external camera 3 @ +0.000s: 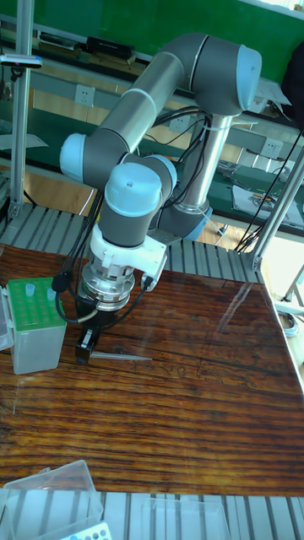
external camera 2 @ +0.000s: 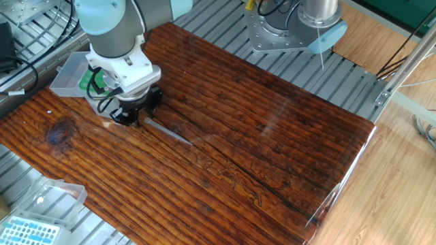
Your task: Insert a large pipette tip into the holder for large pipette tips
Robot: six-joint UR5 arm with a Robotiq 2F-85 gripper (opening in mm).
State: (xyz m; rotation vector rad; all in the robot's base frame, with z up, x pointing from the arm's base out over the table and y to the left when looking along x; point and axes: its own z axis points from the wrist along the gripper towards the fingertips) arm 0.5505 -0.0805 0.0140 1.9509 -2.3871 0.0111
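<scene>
gripper (external camera 3: 84, 348) is hanging low over the table (external camera 2: 272, 143), fingers half open at the thick end of the large pipette tip (external camera 3: 127, 357), which is lying flat near the green-topped holder for large pipette tips (external camera 3: 34, 325) by the table's edge.

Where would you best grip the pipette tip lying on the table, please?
Probably at its wide end, from straight above: the tip lies flat on the table, tapering away from the claw, and only that thicker end offers the fingers much to pinch.
</scene>
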